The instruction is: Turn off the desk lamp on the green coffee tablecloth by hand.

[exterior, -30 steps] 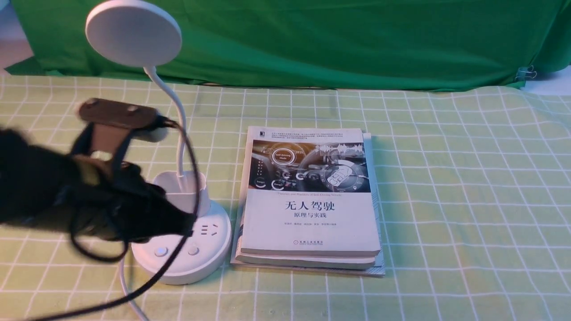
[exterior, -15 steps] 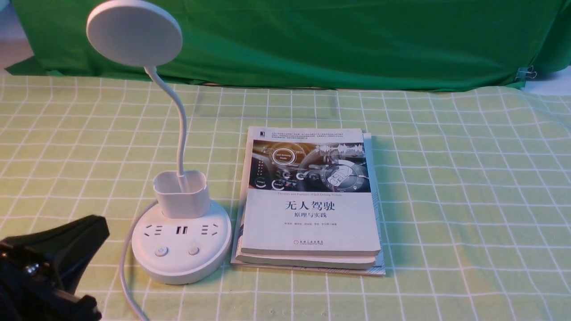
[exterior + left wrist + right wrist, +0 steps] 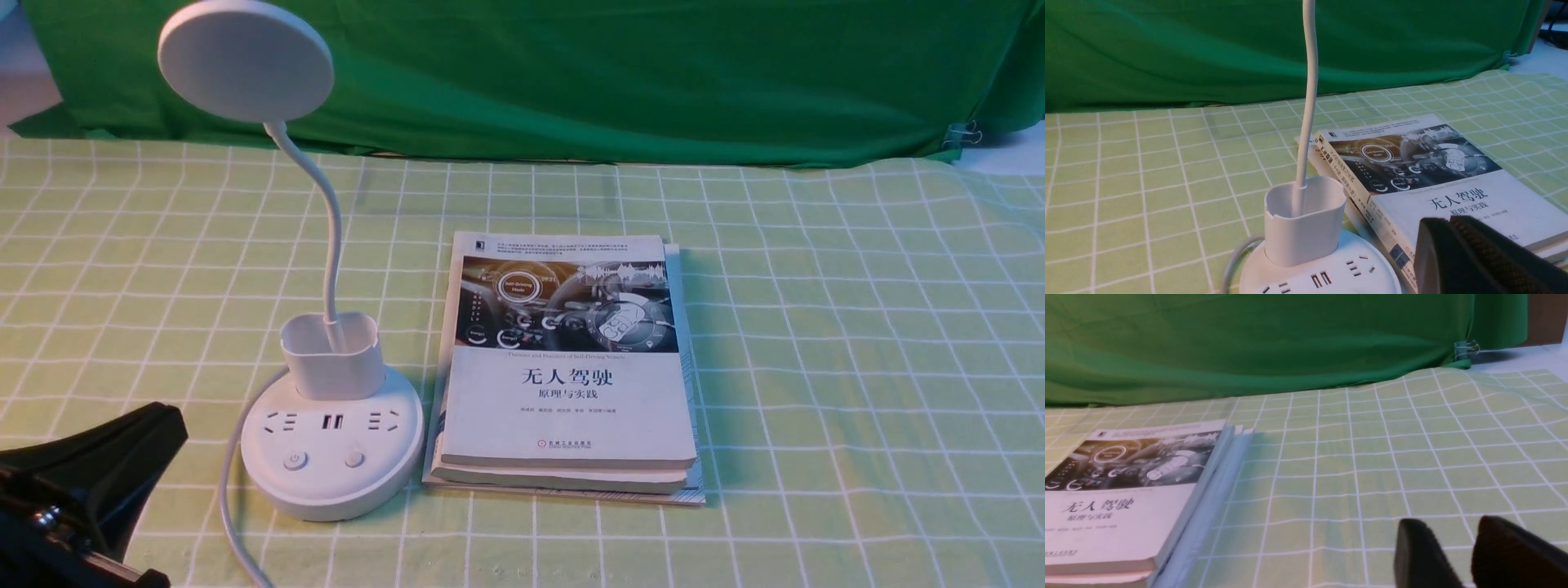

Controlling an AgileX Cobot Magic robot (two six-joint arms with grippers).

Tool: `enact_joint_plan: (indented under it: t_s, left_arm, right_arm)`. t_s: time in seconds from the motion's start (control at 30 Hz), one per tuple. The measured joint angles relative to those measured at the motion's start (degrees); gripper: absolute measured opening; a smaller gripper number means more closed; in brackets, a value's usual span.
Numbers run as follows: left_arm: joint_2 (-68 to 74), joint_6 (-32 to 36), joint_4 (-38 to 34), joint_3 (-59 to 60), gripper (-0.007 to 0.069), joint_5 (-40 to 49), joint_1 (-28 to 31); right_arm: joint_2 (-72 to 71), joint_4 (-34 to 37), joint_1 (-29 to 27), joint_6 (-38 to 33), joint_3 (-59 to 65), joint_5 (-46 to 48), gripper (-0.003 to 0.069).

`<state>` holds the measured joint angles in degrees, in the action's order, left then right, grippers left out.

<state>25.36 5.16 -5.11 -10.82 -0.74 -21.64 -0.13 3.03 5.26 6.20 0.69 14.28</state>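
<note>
Lamp: white desk lamp with round disc head [image 3: 333, 363] stands left of centre on the light green, white-checked tablecloth [image 3: 816, 367], its base just beside a stack of white paperback books [image 3: 563, 400].
Left gripper: black left gripper [image 3: 155, 433] in the lower left corner, apart from the lamp base; fingers pressed together, empty (wrist view).
Right gripper: black right gripper [image 3: 1449, 526]; fingers slightly parted, holding nothing.

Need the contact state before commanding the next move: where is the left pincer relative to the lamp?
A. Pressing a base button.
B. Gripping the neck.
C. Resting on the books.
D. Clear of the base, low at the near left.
D: the left pincer sits low at the front view's near-left corner, apart from the desk lamp, with green coffee tablecloth showing between them and both buttons uncovered.
</note>
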Motion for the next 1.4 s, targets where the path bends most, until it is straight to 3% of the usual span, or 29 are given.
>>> enact_joint_plan:
  t_s: [0.17, 0.4, 0.47, 0.6, 0.8, 1.4]
  left_arm:
    - [-2.84, 0.85, 0.88, 1.46, 0.0006, -3.96, 2.07]
    - [-12.07, 0.98, 0.15, 5.63, 0.0006, -5.41, 14.60]
    - [-16.77, 0.98, -0.83, 8.74, 0.0006, -5.03, 20.61]
    - [-23.57, -0.62, -1.40, 11.04, 0.0006, 0.74, 24.87]
    - [-25.23, -2.13, -1.46, 11.25, 0.0006, 14.30, 25.67]
    - [-25.45, -2.19, 1.62, 11.25, 0.0006, 14.68, 25.67]
  right_arm:
    - [0.00, 0.00, 0.00, 0.00, 0.00, 0.00, 0.0241]
    - [0.00, 0.00, 0.00, 0.02, 0.00, 0.00, 0.0239]
    - [0.00, 0.00, 0.00, -0.03, 0.00, -0.06, 0.0239]
    - [0.00, 0.00, 0.00, -0.05, 0.00, -0.01, 0.0239]
    - [0.00, 0.00, 0.00, -0.04, 0.00, -0.05, 0.0239]
    - [0.00, 0.00, 0.00, 0.03, 0.00, 0.00, 0.0238]
